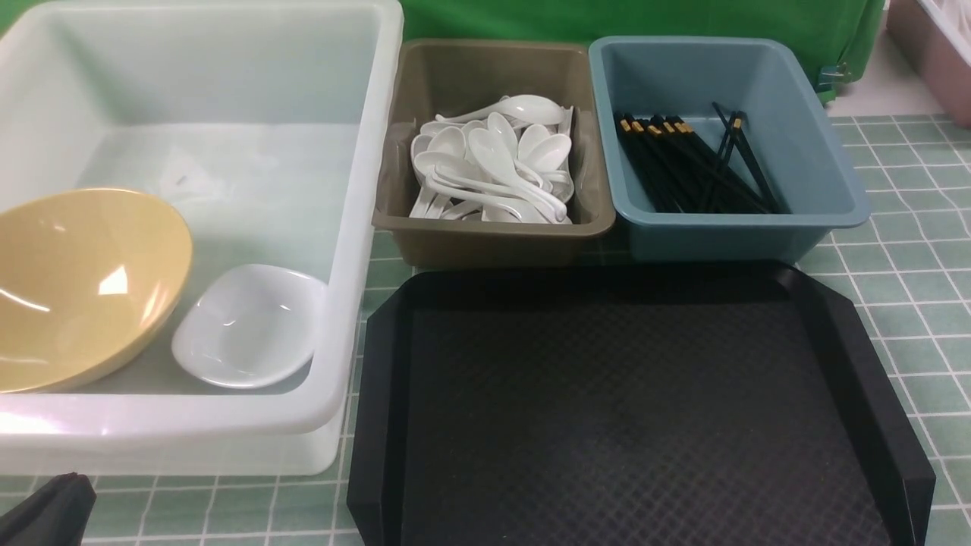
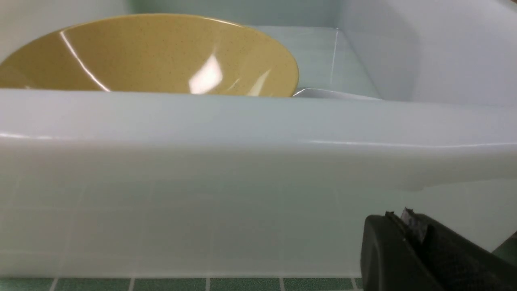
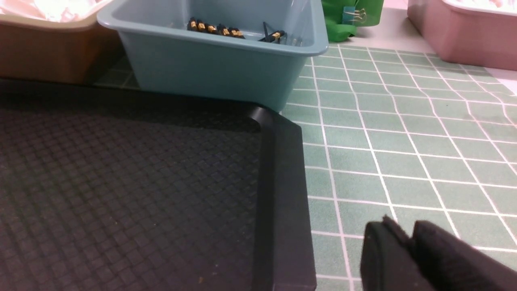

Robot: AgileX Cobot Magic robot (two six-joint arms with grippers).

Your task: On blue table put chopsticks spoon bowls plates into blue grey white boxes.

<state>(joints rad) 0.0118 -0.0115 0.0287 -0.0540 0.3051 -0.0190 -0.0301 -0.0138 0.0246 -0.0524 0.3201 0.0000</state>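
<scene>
The white box (image 1: 364, 189) holds a tilted yellow bowl (image 1: 80, 284) and a small white plate (image 1: 250, 326). The grey-brown box (image 1: 493, 235) holds several white spoons (image 1: 493, 171). The blue box (image 1: 819, 159) holds several black chopsticks (image 1: 690, 163). My left gripper (image 2: 404, 220) is shut and empty, low in front of the white box's near wall (image 2: 202, 194); its tip shows at the front view's bottom left (image 1: 53, 500). My right gripper (image 3: 400, 232) is slightly open and empty over the table, right of the tray. It is out of the front view.
A black tray (image 1: 630, 409) lies bare in front of the grey and blue boxes; its corner shows in the right wrist view (image 3: 278, 133). A pink box (image 3: 464, 28) stands at the far right. Green cloth (image 1: 607, 19) hangs behind the boxes.
</scene>
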